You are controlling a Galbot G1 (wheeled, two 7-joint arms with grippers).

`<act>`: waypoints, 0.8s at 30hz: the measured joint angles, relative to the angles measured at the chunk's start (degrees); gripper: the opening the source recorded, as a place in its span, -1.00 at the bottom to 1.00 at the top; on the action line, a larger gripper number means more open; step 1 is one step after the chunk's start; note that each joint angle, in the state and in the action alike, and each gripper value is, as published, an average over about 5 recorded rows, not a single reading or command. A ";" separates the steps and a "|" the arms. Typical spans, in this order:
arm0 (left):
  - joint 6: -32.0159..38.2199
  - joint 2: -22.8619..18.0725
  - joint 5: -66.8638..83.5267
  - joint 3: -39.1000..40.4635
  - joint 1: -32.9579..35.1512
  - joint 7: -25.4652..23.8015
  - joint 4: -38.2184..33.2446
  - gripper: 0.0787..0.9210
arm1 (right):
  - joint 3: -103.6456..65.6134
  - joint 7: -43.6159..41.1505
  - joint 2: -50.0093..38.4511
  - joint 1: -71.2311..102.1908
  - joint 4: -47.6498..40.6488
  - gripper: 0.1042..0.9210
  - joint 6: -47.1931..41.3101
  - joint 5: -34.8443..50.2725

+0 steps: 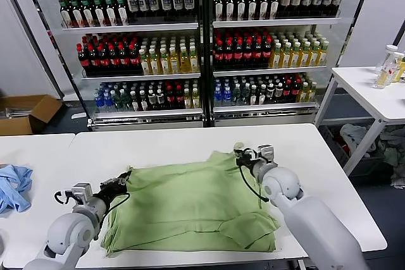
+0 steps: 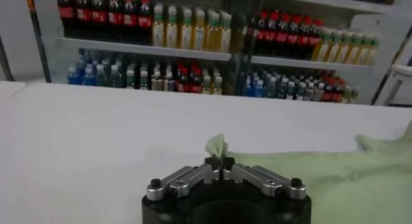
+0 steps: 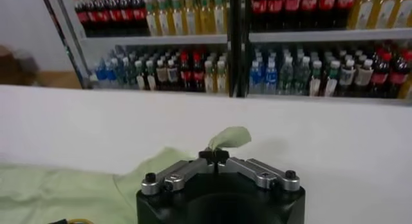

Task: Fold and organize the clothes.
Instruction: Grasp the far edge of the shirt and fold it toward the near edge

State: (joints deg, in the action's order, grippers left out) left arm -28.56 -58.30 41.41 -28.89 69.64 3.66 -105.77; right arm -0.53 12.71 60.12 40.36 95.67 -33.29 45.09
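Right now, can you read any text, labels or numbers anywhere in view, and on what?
None can be read.
Bottles on the shelves: labels too small and blurred.
Green shirt: no print or lettering visible.
Cardboard box: no readable marking.

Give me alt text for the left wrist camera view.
The left hand is shut on a pinched-up corner of the green shirt, which lies on a white table. Shelves of bottled drinks stand behind.
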 measured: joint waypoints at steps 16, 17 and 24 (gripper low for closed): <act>-2.70 2.77 3.91 -6.10 9.51 -0.20 -8.91 -0.98 | -9.96 1.06 -6.80 19.21 21.80 -1.00 0.00 -1.41; -2.91 2.98 3.90 -6.35 10.00 -0.20 -9.08 -0.98 | -10.64 1.08 -6.87 20.69 22.94 -1.00 0.00 -1.61; -3.73 4.19 3.01 -7.64 12.98 -0.59 -10.06 -0.98 | -14.68 1.28 -6.63 31.18 29.39 -1.00 0.02 -3.63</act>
State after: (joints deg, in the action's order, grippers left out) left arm -32.28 -54.11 44.43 -36.53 82.62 3.07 -115.83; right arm -15.22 13.99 53.49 71.54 125.05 -33.28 41.46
